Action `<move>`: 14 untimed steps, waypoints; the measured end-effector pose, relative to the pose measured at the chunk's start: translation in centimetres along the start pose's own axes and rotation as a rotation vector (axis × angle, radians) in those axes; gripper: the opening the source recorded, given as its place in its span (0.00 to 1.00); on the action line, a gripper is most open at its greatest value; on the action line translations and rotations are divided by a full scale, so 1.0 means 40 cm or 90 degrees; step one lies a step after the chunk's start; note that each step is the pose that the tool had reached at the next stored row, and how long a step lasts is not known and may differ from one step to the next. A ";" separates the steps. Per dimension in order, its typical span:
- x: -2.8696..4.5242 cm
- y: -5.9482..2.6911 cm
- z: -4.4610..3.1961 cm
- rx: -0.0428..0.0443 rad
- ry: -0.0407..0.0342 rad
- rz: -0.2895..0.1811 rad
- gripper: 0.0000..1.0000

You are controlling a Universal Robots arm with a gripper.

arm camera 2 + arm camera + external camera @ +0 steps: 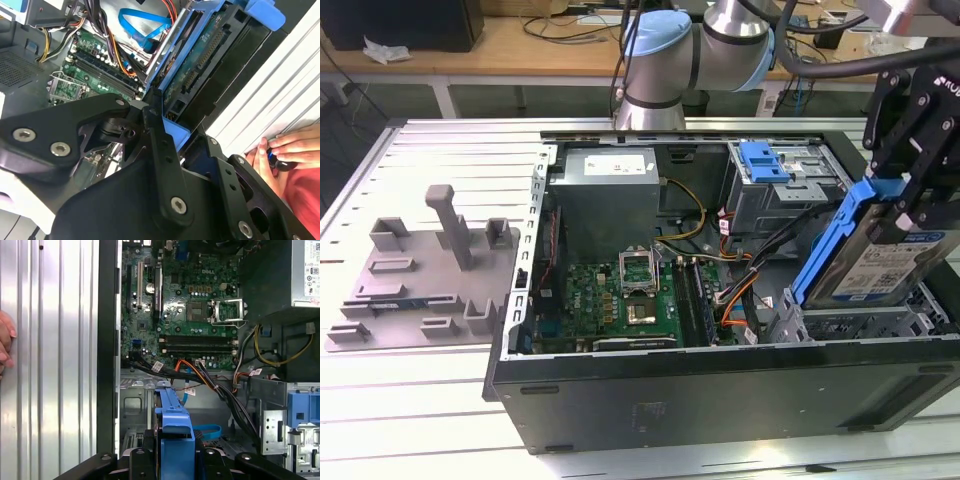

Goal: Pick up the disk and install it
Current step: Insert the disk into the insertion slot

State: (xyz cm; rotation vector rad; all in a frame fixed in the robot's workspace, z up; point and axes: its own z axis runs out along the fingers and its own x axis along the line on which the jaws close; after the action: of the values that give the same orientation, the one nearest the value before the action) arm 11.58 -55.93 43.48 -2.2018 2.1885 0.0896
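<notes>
Blue-railed disk (875, 262) held tilted over the open case (720, 390), not yet seated.
We see orange and black cables (735, 290) lying to one side of the jaws. The jaws are clamped on the disk's upper edge, and its lower end slants toward the grey bay (862, 325) beneath them. We judge it could snag those cables or jam askew on the bay wall. A person's hands are beyond the case, well off to the side of the jaws.
</notes>
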 end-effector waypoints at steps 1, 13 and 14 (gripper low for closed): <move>0.000 0.000 0.002 0.0000 0.0000 0.000 0.37; 0.002 0.000 0.027 0.0000 0.0000 0.000 0.37; 0.002 -0.001 0.029 0.0000 0.0000 0.000 0.37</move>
State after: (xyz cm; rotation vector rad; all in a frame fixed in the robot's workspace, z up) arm 11.58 -55.95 42.31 -2.2018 2.1884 0.0896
